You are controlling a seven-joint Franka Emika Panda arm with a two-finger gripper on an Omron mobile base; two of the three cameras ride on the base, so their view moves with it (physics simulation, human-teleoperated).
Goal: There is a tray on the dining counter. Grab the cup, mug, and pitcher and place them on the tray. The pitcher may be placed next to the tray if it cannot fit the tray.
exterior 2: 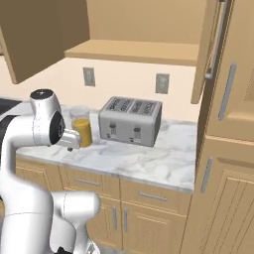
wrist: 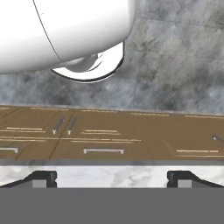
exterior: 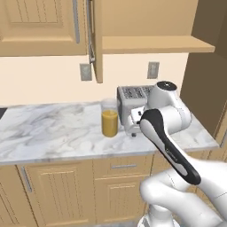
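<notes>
The marble worktop [exterior: 53, 128] over the drawered wooden cabinets [exterior: 62, 190] is the biggest thing here, running wall to wall under the upper cupboards [exterior 2: 139, 25]. On it, toward its right end and back against the wall, sits a four-slot toaster [exterior 2: 131, 120]. Just beside the toaster, on its sink-ward side and nearer the middle of the worktop's depth, stands the pitcher [exterior: 109, 119], upright, orange in its lower half and clear above, apart from the toaster by a small gap. It stands well in from the front edge, probably so that an arm can come at it from the front without brushing the toaster.

The arm is folded up in front of the worktop's front edge, with its wrist near the pitcher in the right base view (whether it touches the glass I cannot tell).

The gripper [wrist: 112, 177] looks down over the worktop's front edge at the cabinet drawers and the floor. Its fingertips [wrist: 43, 177] are spread as wide as they go, with nothing between them, touching nothing.
</notes>
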